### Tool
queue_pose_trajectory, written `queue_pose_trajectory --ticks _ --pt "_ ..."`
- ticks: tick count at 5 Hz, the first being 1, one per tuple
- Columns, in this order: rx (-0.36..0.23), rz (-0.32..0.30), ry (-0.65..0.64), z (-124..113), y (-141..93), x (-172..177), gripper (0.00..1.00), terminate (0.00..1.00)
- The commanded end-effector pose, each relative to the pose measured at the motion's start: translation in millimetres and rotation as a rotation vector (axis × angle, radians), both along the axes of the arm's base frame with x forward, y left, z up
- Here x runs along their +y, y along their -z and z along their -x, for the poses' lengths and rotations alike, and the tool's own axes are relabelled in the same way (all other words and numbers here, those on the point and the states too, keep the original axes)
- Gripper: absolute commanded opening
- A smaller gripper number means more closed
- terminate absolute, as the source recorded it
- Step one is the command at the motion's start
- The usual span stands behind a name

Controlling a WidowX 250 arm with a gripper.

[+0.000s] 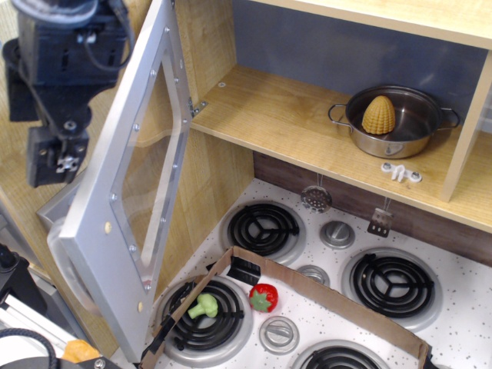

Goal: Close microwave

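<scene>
Right of the jaws, the microwave [307, 115] door [127, 192] stands swung wide open, its clear window facing the wooden cavity. The gripper [50, 154] hangs at the door's outer side, top left; the jaws are open. Inside the cavity, far right of the jaws, a pot [396, 123] holds a yellow corn [378, 114].

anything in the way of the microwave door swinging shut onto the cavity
Nothing visible blocks it. The open door has free space along its swing, and the pot with the corn sits back inside the cavity, away from the front edge.
</scene>
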State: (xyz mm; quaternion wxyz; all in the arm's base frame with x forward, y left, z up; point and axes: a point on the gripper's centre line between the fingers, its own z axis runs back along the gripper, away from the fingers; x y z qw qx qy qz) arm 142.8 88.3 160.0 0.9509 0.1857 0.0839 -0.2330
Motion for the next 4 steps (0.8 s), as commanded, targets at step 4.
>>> queue_pose_trajectory --ticks 4 --pt "-0.238 0.169 -0.028 -41.6 14.3 -35.4 1.0 0.0"
